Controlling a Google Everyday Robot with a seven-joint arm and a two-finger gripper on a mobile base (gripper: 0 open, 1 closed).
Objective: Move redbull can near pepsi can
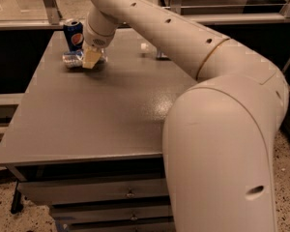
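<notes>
The pepsi can [73,34], dark blue with a round logo, stands upright at the table's far left corner. The redbull can [71,59], slim and silver with blue patches, lies on its side just in front of it, about a can's width away. My gripper [92,58] reaches down from the arm at the redbull can's right end. A tan finger pad [91,59] is pressed against the can, and the gripper is opening. The can rests on or just above the tabletop.
The grey table [101,115] has drawers below its front edge. A clear bottle with a white cap [145,47] lies at the back, mostly hidden behind my arm. A glass partition and dark shelving run behind the table.
</notes>
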